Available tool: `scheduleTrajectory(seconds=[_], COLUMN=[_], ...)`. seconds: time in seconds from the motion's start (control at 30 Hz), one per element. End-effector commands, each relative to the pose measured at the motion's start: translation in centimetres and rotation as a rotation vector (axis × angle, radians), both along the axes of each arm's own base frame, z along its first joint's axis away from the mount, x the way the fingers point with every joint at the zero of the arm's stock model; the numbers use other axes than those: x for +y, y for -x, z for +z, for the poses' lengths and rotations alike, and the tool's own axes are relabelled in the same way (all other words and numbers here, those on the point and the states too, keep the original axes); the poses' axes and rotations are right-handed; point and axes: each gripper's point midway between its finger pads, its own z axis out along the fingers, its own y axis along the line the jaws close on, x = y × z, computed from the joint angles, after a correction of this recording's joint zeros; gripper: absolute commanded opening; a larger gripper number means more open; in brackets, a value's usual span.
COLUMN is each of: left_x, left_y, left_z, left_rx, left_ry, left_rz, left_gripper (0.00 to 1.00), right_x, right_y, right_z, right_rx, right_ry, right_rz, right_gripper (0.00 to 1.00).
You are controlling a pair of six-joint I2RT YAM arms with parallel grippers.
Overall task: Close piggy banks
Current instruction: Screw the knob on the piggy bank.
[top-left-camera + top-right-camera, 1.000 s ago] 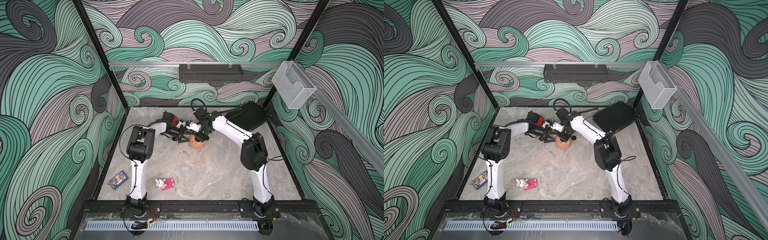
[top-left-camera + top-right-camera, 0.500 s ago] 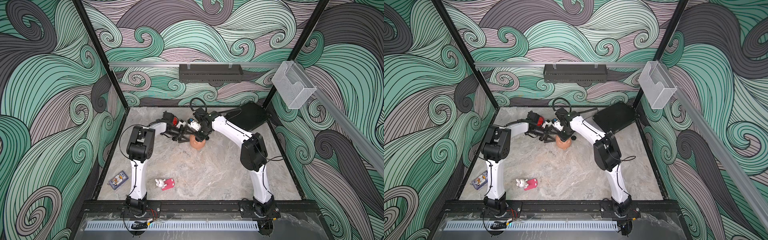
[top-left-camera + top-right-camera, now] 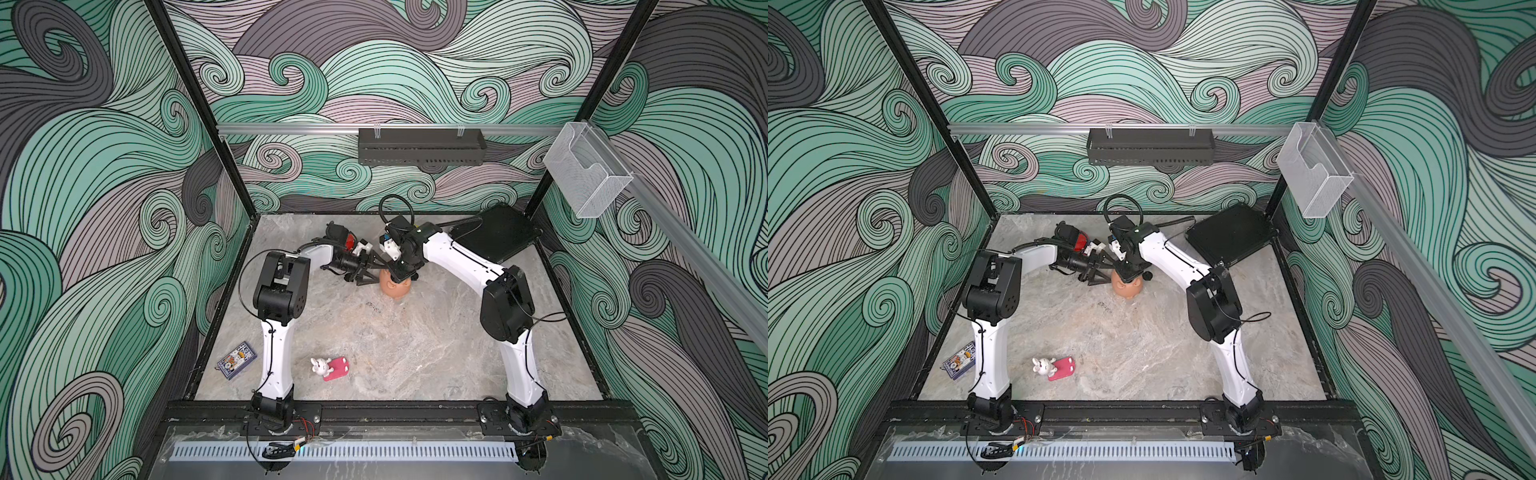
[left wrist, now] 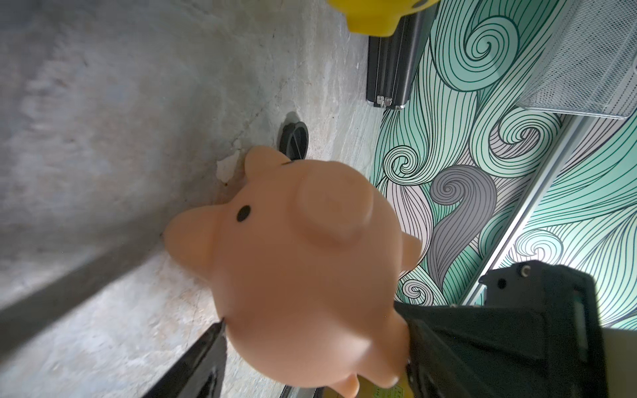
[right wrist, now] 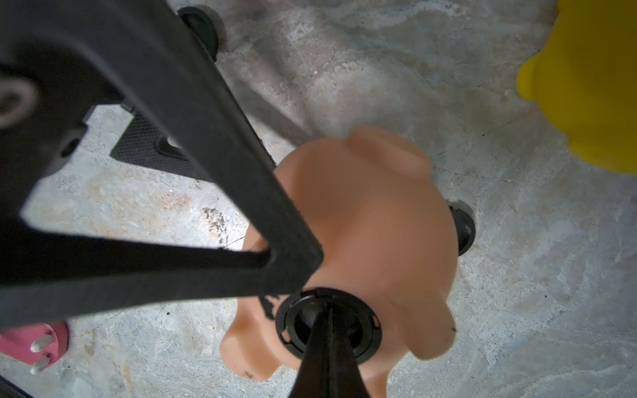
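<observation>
Currently, left jaws grip the peach pig [image 3: 395, 287] belly-up at the table's [image 3: 415, 353] twelve o'clock; right jaws, closed, touch its black plug [image 5: 366, 332].

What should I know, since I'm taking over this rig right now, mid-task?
The left gripper clamps the peach pig, belly up.
The right gripper is shut, tips pressing a black plug into its belly hole; seating unclear.
The yellow pig and red pig are nearby; two loose plugs lie on the table.
Done: none surely closed.
Left: finish peach, then probably yellow and red.
</observation>
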Motion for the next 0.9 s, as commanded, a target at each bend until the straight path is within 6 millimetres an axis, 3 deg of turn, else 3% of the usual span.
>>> scheduleTrajectory(seconds=[0.0,0.23,0.53,0.87], left_x=[0.1,0.1,0.0,-0.1], left_y=[0.4,0.3,-1.3,-2.5], left_z=[-1.3,-1.0,0.8,2.8], left_rx=[0.033,0.025,-0.017,-0.058], left_ry=[-0.07,-0.073,-0.074,-0.074], left_rz=[0.003,0.003,0.022,0.043], left_gripper=[0.78,0.78,0.81,0.83], right_x=[-0.5,-0.2,-0.2,0.3], right_y=[-1.2,-0.7,-0.3,0.1], right_z=[1.1,0.9,0.8,2.2], right_rx=[-0.037,-0.011,-0.007,-0.023], right_ry=[0.001,-0.016,-0.009,-0.034], right_rz=[-0.071,-0.085,-0.082,-0.082], right_gripper=[0.0,0.0,0.0,0.06])
